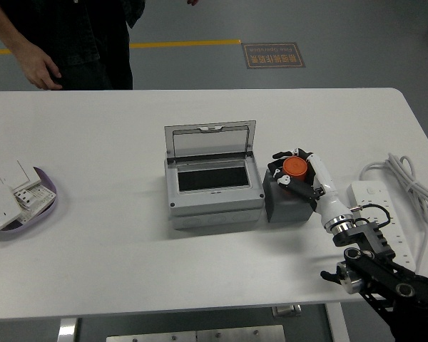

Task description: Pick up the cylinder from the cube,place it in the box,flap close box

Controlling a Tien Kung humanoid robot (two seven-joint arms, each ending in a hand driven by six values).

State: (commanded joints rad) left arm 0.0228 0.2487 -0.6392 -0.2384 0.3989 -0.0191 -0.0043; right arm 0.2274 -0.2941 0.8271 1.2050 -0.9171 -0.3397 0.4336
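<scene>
An orange cylinder (295, 167) stands on top of a dark grey cube (289, 201) right of centre. My right hand (297, 169) reaches in from the lower right, its white and black fingers curled around the cylinder. Left of the cube is the grey box (214, 191), its clear lid (210, 140) standing upright at the back and its dark inside showing. My left arm does not appear.
A white power strip (386, 217) with a coiled cable (406, 178) lies at the right edge. At the far left, a purple dish (30, 209) holds white switch plates. A person in dark clothes (71, 35) stands at the table's far left side, one hand hanging.
</scene>
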